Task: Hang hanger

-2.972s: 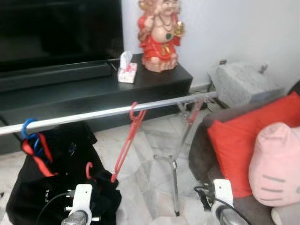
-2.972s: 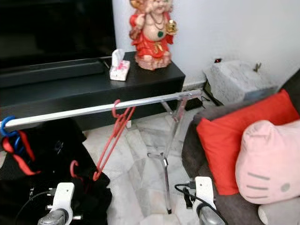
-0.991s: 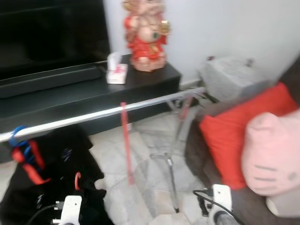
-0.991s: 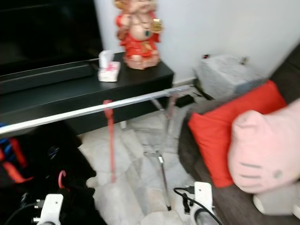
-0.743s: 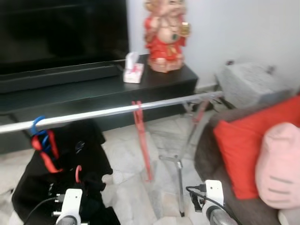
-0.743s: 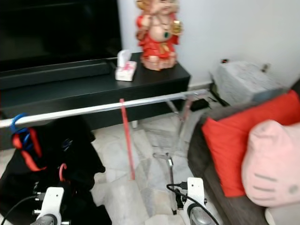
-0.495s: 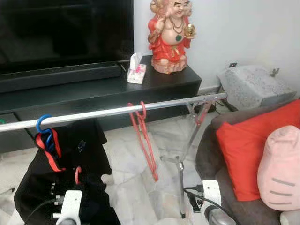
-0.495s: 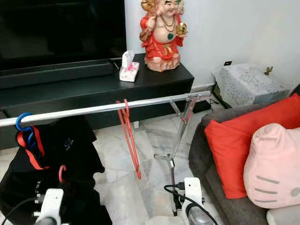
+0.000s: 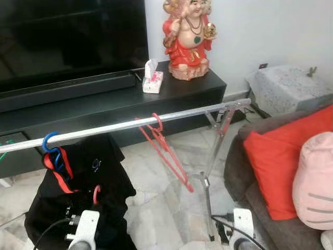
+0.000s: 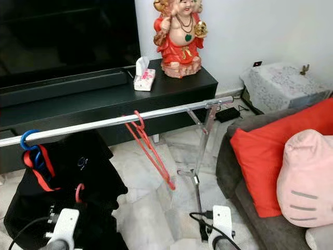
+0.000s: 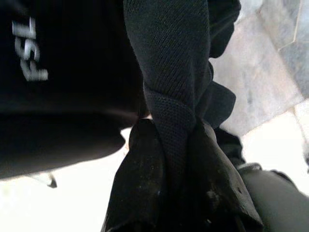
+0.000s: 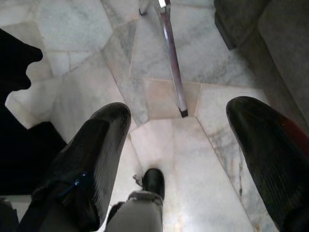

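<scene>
The thin red plastic hanger (image 9: 165, 150) hooks the silver rail (image 9: 104, 128) tilted and could slip off, right gripper (image 12: 183, 159) spread empty, left gripper (image 11: 176, 159) clamped on black garment (image 11: 174, 72)

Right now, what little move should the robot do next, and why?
Probably lift the left gripper a bit. It is shut on the black cloth, and that cloth's red hook sits well below the rail, so it likely needs raising. One red hanger already hangs on the rail. The right gripper is open above the floor.
</scene>
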Available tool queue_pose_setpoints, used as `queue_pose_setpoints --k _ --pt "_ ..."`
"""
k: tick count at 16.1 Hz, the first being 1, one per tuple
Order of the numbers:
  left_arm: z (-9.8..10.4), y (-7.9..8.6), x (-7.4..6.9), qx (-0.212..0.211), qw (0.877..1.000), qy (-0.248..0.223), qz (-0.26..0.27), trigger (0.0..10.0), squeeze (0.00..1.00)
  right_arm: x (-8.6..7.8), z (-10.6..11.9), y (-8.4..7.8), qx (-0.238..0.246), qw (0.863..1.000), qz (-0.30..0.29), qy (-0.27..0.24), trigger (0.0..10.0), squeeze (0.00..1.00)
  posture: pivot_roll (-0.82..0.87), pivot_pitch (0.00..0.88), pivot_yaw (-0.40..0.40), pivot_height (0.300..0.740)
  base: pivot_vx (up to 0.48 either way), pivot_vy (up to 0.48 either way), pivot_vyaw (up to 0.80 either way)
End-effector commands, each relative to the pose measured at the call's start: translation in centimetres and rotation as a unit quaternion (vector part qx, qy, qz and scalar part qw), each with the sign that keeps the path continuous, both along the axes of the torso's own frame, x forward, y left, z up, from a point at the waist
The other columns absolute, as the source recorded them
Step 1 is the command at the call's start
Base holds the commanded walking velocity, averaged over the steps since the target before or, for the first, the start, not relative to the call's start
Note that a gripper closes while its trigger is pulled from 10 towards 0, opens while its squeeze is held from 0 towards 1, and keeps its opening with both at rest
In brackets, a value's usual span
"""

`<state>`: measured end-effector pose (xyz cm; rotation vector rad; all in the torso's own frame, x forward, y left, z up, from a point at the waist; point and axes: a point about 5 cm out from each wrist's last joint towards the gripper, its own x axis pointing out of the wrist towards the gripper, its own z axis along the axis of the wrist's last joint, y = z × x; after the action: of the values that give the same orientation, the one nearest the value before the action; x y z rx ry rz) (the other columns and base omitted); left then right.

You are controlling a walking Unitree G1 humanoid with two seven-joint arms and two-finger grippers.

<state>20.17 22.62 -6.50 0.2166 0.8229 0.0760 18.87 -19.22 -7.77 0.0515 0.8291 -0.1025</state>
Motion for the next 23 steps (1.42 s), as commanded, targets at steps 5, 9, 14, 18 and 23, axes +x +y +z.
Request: queue_pose_setpoints --k 5,9,14,18,23 --pt "-1.9 -1.1 -3.3 -0.014 0.999 0.043 0.030 10.0 0.00 -1.2 -0.4 -1.1 -0.013 1.000 0.005 0.018 10.0 0.00 -0.16 0.000 -0.035 0.740 0.000 0.000 0.00" --pt "-2.6 -1.8 -4.8 -0.026 0.997 0.059 0.047 10.0 0.00 -0.7 -0.1 -1.3 -0.019 0.999 0.021 0.015 10.0 0.00 -0.13 0.000 -0.071 0.740 0.000 0.000 0.00" --pt "-1.9 -0.7 -3.7 -0.012 0.999 0.037 0.034 10.0 0.00 -0.2 -0.1 0.0 -0.004 1.000 0.020 0.005 10.0 0.00 -0.14 0.000 -0.018 0.740 0.000 0.000 0.00" --pt "-0.1 -1.2 0.0 -0.009 1.000 -0.028 -0.010 10.0 0.00 -0.7 -0.2 0.0 0.009 1.000 -0.022 -0.008 10.0 0.00 -0.18 0.000 0.042 0.740 0.000 0.000 0.00" --pt "2.0 -1.1 2.4 -0.024 0.993 -0.116 0.000 10.0 0.00 1.1 1.1 -0.3 0.004 0.997 -0.014 -0.071 10.0 0.00 -0.19 0.000 0.034 0.740 0.000 0.000 0.00"
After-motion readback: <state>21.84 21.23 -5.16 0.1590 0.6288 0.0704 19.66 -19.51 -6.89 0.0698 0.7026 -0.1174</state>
